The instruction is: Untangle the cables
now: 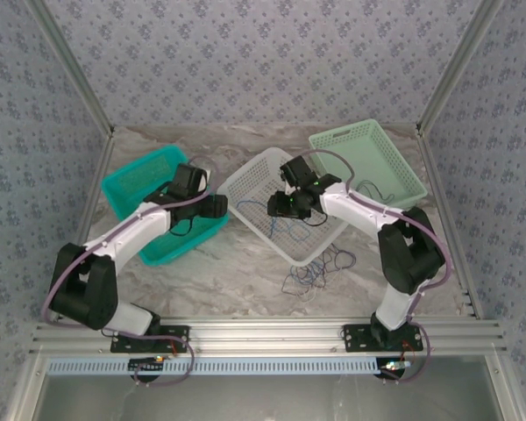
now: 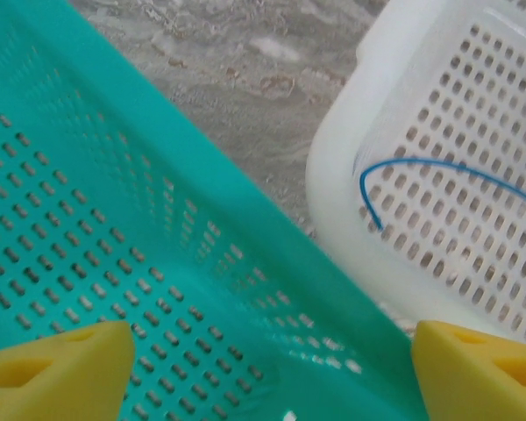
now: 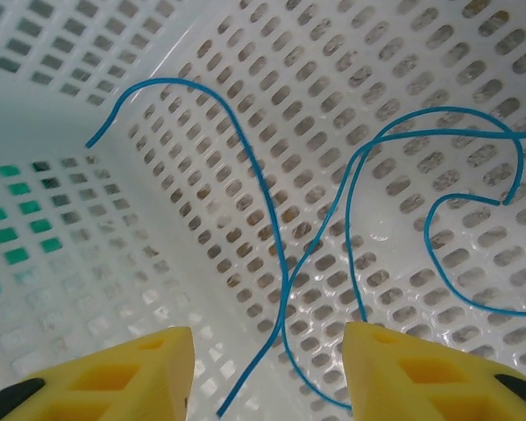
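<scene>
- My right claw hangs with its jaws apart well above the floor of the white basket; the blue cable lies loose in that basket, one strand running between my yellow pads and nothing gripped
- Closing here could go badly; the blue loops lie close together, so I might pinch two strands at once and pull a knot tighter rather than free it
- The wire is thin and lies flat on the slotted floor; my pads could slide over it, or scrape the plastic and shove the basket
- Some other cables lie in the light green basket, and more sit as a small tangle on the table, just in front of the white basket's near corner; I cannot tell whether the blue cable joins it; if it does, a lift would drag the heap against the rim and snag
- My left claw is spread wide and empty, over the wall of the teal basket just beside the white one; dropping straight down would strike that wall
- Both claws are near each other across the white basket's left rim; reaching inward together risks a bump
- Pose: my left arm reaches forward and inward, elbow bent, wrist over the teal basket's right side; my right arm has its elbow raised at the right and its forearm stretched left over the white basket, claw pointing down into it
</scene>
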Robot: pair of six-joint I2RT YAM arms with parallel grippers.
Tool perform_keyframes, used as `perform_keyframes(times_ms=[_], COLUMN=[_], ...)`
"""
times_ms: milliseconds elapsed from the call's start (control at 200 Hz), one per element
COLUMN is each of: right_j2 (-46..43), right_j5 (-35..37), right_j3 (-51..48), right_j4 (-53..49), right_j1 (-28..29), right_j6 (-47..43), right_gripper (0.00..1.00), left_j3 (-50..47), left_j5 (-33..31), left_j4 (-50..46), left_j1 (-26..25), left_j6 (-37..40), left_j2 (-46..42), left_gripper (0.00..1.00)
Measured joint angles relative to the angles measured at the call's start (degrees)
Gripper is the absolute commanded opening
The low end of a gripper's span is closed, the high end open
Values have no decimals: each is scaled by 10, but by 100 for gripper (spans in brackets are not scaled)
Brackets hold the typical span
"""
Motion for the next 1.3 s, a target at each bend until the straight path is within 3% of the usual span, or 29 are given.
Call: perform_keyframes(times_ms=[100,365,595,795,864,1029,1299], right_j2=[-16,-51,-24,32,52,80,93], right_j5=[-9,-68,-81,-62,-52,-20,56], right_j3=[10,36,62,78,91,123,188], right_j4=[-17,-52,-110,-139,-149,-162,-174], right_j1=[11,43,93,104,110,123,111], right_j6=[-39,-133,-192,-208,-214,-204,-149], right_gripper=[60,62,61,59,52,11,4], left_j3=[-3,-3,-7,-23,-23,-25,-40], left_j5=[-12,-36,-28,-22,-21,-20,-8], left_j4=[-20,-36,-75,-85,-85,-84,-82], left_j1=[0,4,36,38,38,38,38], left_j6=[-4,-10,-30,-40,-40,-40,-40], left_j2=[-27,-122,-116,-116,-116,-117,-118], left_gripper=[99,99,99,99,100,99,99])
